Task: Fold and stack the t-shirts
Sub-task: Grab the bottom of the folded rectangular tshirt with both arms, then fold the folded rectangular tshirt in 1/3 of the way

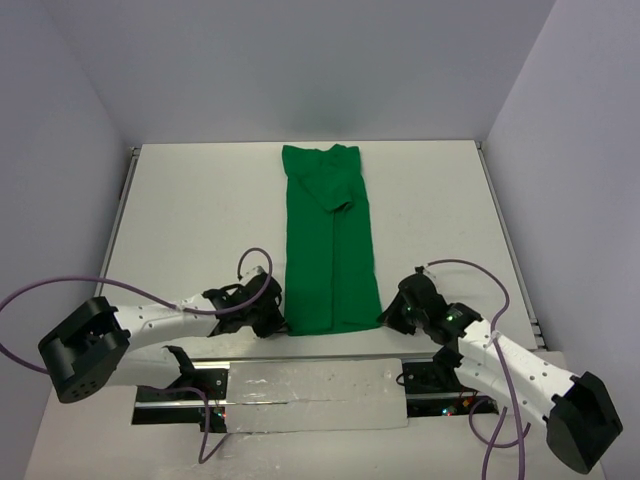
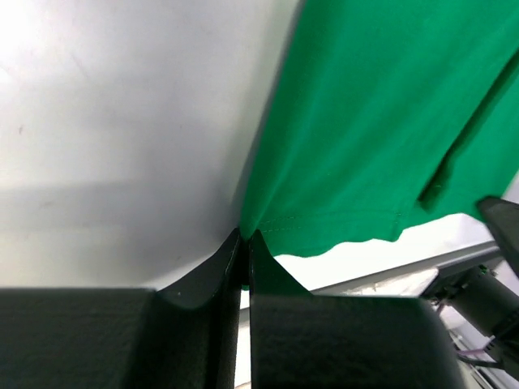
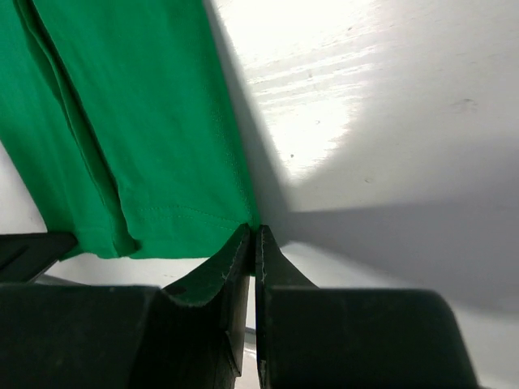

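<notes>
The left gripper (image 2: 243,237) is pinched closed on the near left hem corner of the t-shirt (image 1: 330,250), and the right gripper (image 3: 253,231) on its near right corner. It lies as a long narrow strip along the table (image 1: 200,200). The cloth looks light and limp, so it would likely sag between corner holds. No container is in view.
</notes>
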